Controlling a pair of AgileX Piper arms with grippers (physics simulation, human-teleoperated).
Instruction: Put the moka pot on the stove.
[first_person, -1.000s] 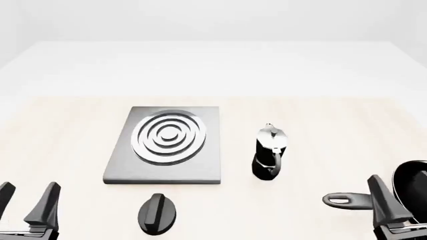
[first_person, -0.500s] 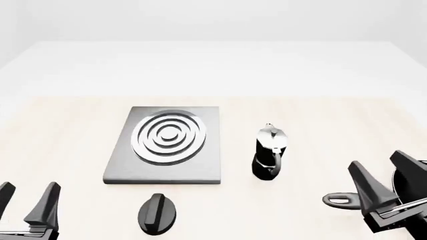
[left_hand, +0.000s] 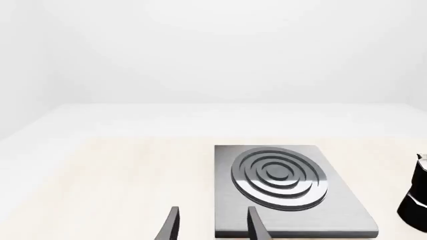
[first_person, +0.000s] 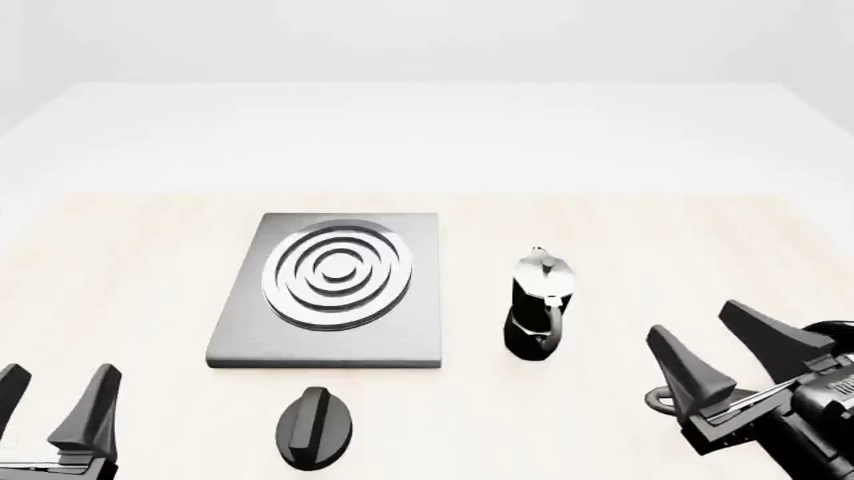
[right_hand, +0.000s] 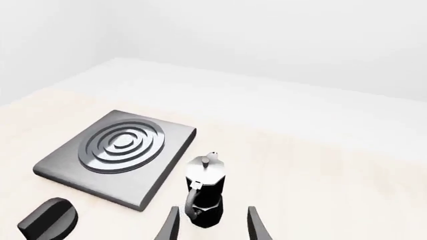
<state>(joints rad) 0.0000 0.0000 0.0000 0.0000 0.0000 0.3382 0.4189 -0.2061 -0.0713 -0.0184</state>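
pot (first_person: 541, 302): standing upright on the bench (first_person: 641, 250), just right of the stove (first_person: 334, 290), not touching it; silver lid with knob on top, black handle facing the camera side in the front view; also showing in the right wrist view (right_hand: 205, 192) and cut off at the edge of the left wrist view (left_hand: 417, 200)
stove: lying flat on the bench, left of centre in the front view, burner rings sitting toward its far half; nothing sitting on it
left hand (first_person: 54, 405): sitting low at the near left corner of the front view, fingers spread apart and holding nothing; well apart from the pot; its fingertips (left_hand: 172, 225) showing in the left wrist view with the stove's near corner just beyond them
right hand (first_person: 727, 355): hovering at the near right, tilted, fingers spread wide and pointing toward the pot, gripping nothing; near the pot but not touching it; in the right wrist view the pot is lining up just ahead of the gap between the fingers (right_hand: 257, 225)
knob (first_person: 314, 428): black oval piece lying on the bench just in front of the stove's near edge, apart from it
pan (first_person: 827, 345): black, at the right edge of the front view, mostly hidden behind the right hand; its handle end is poking out under that hand
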